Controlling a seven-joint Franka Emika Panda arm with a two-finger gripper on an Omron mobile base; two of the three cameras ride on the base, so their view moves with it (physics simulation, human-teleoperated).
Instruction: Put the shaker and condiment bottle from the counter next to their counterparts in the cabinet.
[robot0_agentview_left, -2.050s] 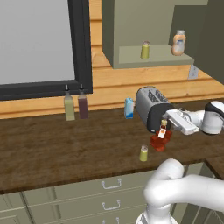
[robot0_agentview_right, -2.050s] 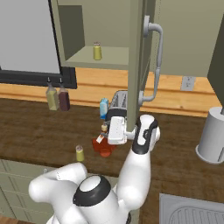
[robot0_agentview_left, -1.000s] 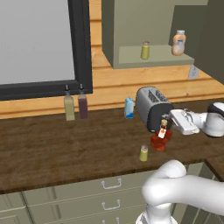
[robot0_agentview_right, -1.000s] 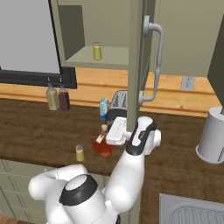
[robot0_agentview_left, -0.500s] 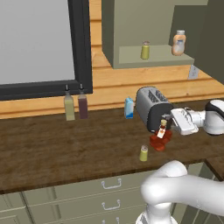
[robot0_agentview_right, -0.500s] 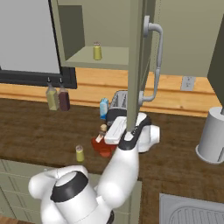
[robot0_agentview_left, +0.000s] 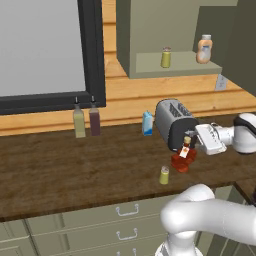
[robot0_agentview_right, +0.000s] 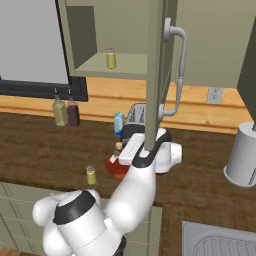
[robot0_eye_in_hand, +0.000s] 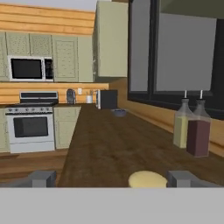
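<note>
Condiment bottle (robot0_agentview_left: 183, 158) stands on the counter (robot0_agentview_left: 75, 165), in front of the toaster (robot0_agentview_left: 172, 123); shaker (robot0_agentview_left: 164, 175) just beside it. Gripper (robot0_agentview_left: 190, 145) level at the bottle's neck, fingers spread either side of the tan stopper (robot0_eye_in_hand: 147, 179), not yet pinching. Risk: closing this high may tip the bottle onto the shaker. White tag bears no readable writing.

The cabinet (robot0_agentview_right: 115, 65) door's edge hides part of the toaster (robot0_agentview_right: 135, 117) behind it, and the peach bottle on the shelf. The white arm covers the right side of the condiment bottle (robot0_agentview_right: 116, 162) beside that toaster. In the hand view just the tan stopper (robot0_eye_in_hand: 148, 179) peeks up. Its tag (robot0_agentview_left: 184, 153) is too small to read.
</note>
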